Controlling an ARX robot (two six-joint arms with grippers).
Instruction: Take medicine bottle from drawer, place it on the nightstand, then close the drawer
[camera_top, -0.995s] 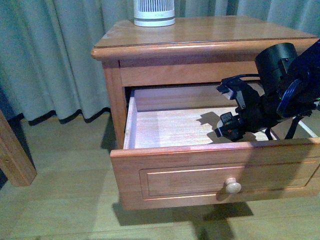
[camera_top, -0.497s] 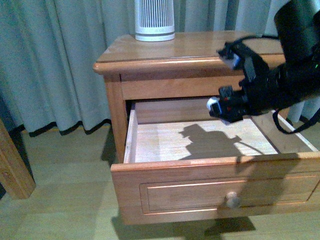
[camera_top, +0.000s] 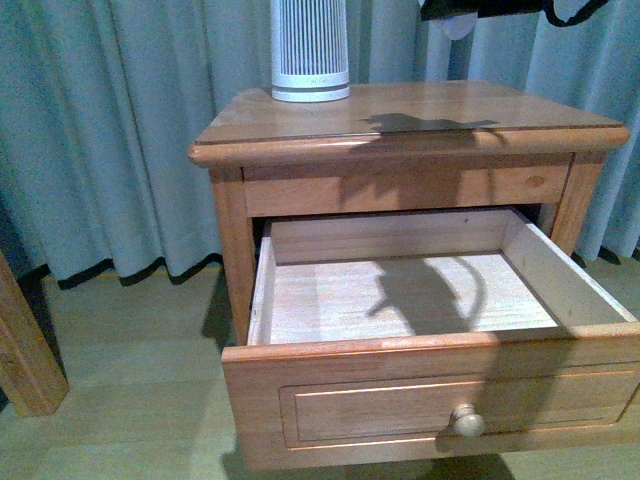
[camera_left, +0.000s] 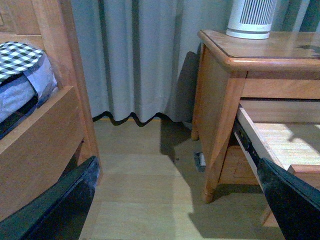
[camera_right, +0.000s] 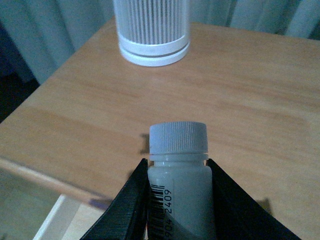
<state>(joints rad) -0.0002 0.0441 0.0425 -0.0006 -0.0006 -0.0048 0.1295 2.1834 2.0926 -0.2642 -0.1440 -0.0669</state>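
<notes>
right gripper (camera_right: 177, 167) is clamped on the bottle (camera_right: 178, 142), its dark fingers (camera_right: 125, 205) pressing both sides below the ribbed cap, a barcode showing on the label. its wrist view alone shows this grip: the bottle is upright, held above the nightstand (camera_right: 260, 95) top, with the ribbed cylinder (camera_right: 151, 30) standing farther back on the same top. the front view catches only that arm's dark gripper and part of the white bottle at its upper edge, too cropped to tell the grip, and an arm shadow lying across the top.

left gripper (camera_left: 177, 170) appears only in its own wrist view, fingers spread wide apart with nothing between them, low over the floor (camera_left: 145, 200) beside the nightstand's left side.

the drawer (camera_top: 400, 345) stands pulled well out, its pale inside partly in shadow, a round knob (camera_top: 466, 420) on its front. a grey-green curtain (camera_top: 120, 130) hangs behind, reaching the wood-toned floor. the left wrist view adds a wooden bed frame (camera_left: 40, 145) with checked cloth (camera_left: 20, 55).
</notes>
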